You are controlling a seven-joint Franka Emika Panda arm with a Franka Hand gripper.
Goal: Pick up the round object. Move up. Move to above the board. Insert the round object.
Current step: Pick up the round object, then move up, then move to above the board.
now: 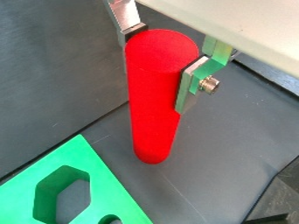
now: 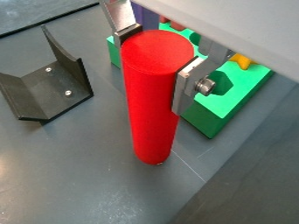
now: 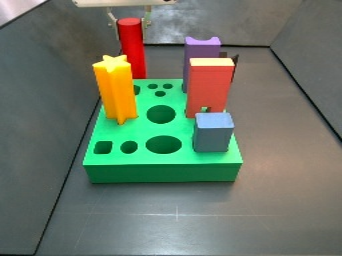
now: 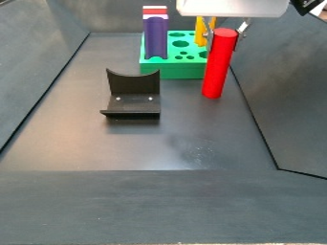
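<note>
In both side views the pincer [image 4: 228, 27] is mostly cut off by the upper edge. In a side view the yellow star post [image 3: 115, 88] partly hides the lower part of the round object [image 3: 131, 45] below the pincer. The board [image 1: 65, 188] is cropped in both wrist views.

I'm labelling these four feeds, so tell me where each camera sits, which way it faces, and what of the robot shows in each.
Wrist view: on the arm, looking down the red cylinder to the floor and a corner of the green board; gripper fingers flank the cylinder.
Wrist view: same mount, fixture beside the cylinder; gripper fingers show.
Side view: faces the board front; cylinder behind it, gripper above.
Side view: across the floor, fixture nearer, board behind.
All four share the cylinder.
</note>
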